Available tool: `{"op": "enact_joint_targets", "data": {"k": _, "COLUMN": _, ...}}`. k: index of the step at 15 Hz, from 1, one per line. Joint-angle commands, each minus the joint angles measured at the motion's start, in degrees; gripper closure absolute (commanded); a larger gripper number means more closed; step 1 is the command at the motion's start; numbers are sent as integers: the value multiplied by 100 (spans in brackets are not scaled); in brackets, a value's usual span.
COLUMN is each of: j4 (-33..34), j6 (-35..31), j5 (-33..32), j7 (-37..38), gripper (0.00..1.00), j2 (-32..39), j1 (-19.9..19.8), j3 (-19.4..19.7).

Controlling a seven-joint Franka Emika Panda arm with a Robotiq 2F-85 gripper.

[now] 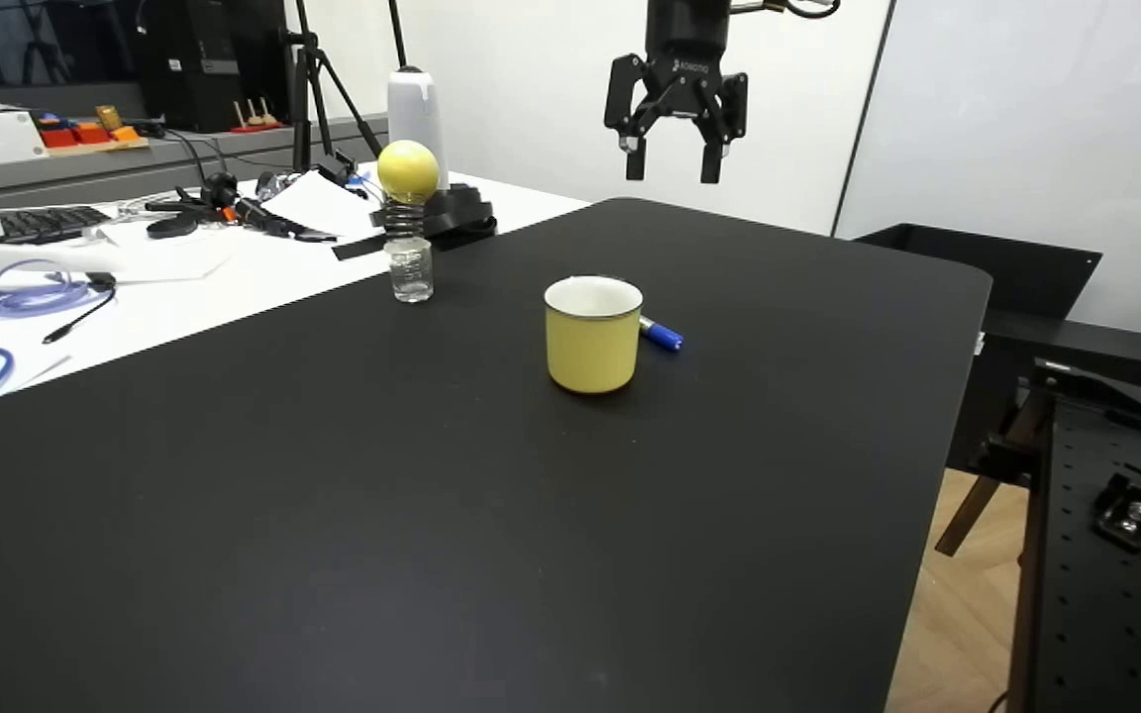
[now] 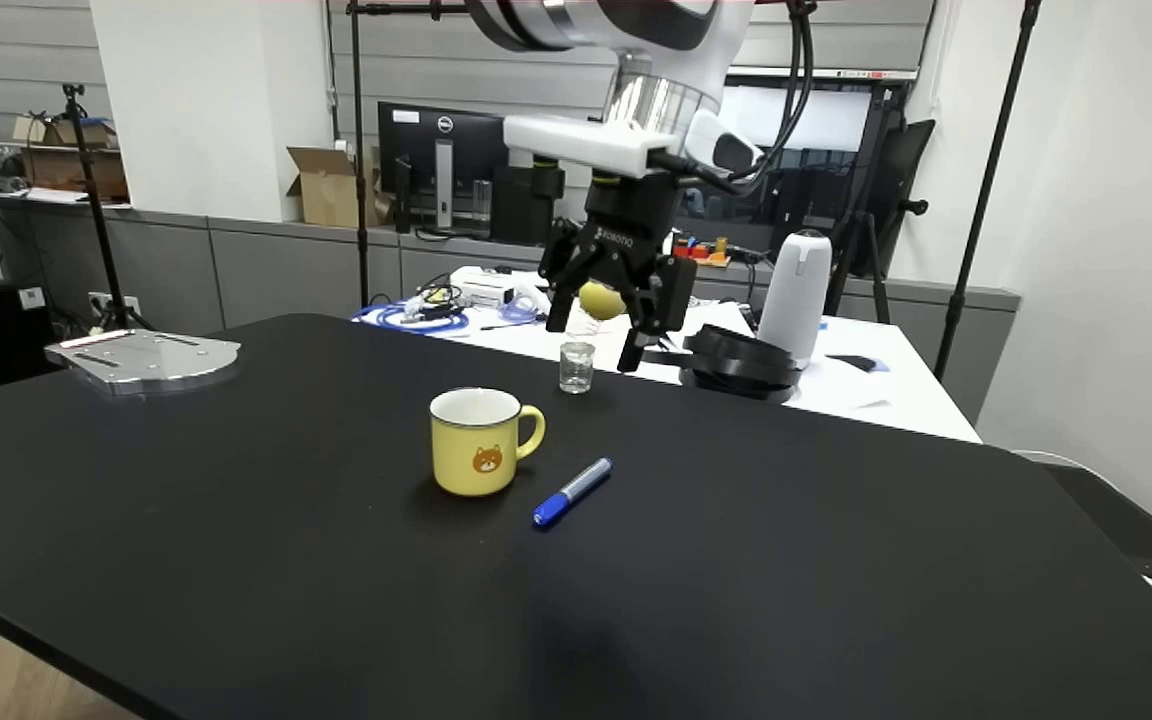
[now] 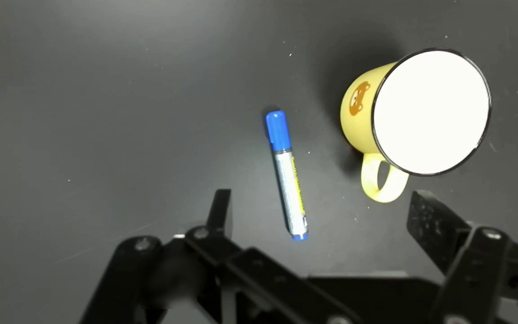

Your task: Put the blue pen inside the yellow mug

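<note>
my black two-fingered pincer (image 1: 673, 173) hangs well above the matte black tabletop (image 1: 412, 535), released, its fingers spread wide and nothing held between them. what i am after is the slim blue-capped silver-barrelled marker pen (image 3: 288, 175). it lies flat on the tabletop just beside the small pale-yellow cylindrical mug (image 2: 456, 470) with the white inside, not touching it.

my next move turns on how the pen lies to my fingers. in the wrist view its long axis runs almost straight away from me, cap farthest, plain end nearest, leaning only slightly, so it is nearly square to the line on which i close. i judge my wrist hardly needs turning: the fingers should meet across the thin barrel.

sideways i am less well placed. the pen shows between my fingers but closer to the one on the left of that view, while the finger on the right (image 3: 436, 225) shows just below the mug's yellow handle (image 3: 370, 180). dropping straight down might bring that finger against the handle, so i would shift towards the pen first.

the mug stands upright, so once grasped, the pen would probably need tipping on end to go in.
</note>
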State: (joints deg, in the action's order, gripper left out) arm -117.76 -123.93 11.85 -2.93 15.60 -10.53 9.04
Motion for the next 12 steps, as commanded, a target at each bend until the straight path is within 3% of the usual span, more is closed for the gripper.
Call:
{"op": "enact_joint_targets", "data": {"k": 1, "j4": 27, "j6": 79, "j5": -62, "j7": 101, "gripper": 0, "j2": 20, "j1": -48, "j3": -2}}
{"op": "enact_joint_targets", "data": {"k": 5, "j4": 220, "j6": 147, "j5": -94, "j7": 35, "gripper": 0, "j2": 442, "j1": -84, "j3": -18}}
{"op": "enact_joint_targets", "data": {"k": 12, "j4": 407, "j6": -644, "j5": -711, "j7": 189, "gripper": 0, "j2": 1214, "j1": 63, "j3": -28}}
